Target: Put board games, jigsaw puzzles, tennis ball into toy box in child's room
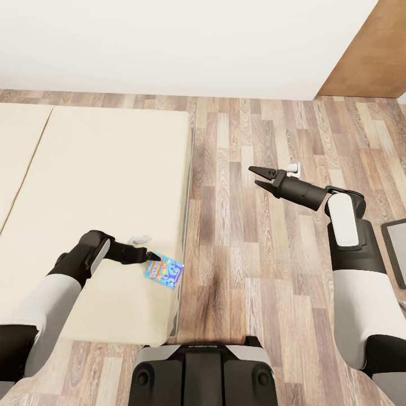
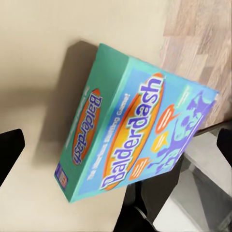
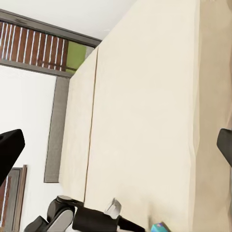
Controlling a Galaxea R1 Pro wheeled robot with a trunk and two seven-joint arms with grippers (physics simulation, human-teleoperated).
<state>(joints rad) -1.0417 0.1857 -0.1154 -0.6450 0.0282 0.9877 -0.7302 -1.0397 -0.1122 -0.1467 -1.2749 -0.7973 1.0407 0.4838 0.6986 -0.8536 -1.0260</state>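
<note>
The bed [image 1: 96,225] is the largest thing here, its beige two-part mattress spreading over the left of the head view with its right edge running down beside the wood-plank floor [image 1: 270,254]; a white wall stands at the far side, and in the right wrist view a grey-framed window [image 3: 48,43] shows beyond the far end of the mattress. The right arm reaches out over the bare floor, well apart from the bed; the right gripper [image 1: 256,176] has its fingers spread and carries nothing. The left arm lies low across the near part of the mattress; the left gripper [image 1: 152,256] sits just at the far-left corner of the small blue board game [image 1: 164,272], which rests near the bed's right edge. From the left wrist view the box [image 2: 135,140] reads "Balderdash" and lies between two dark fingers spread wide, so they appear open about it rather than pinching it, though contact at the tip is hard to judge. By my reading the task is at an early stage: this game is not yet lifted, and carrying it to the toy box remains, with the other toys besides.
</note>
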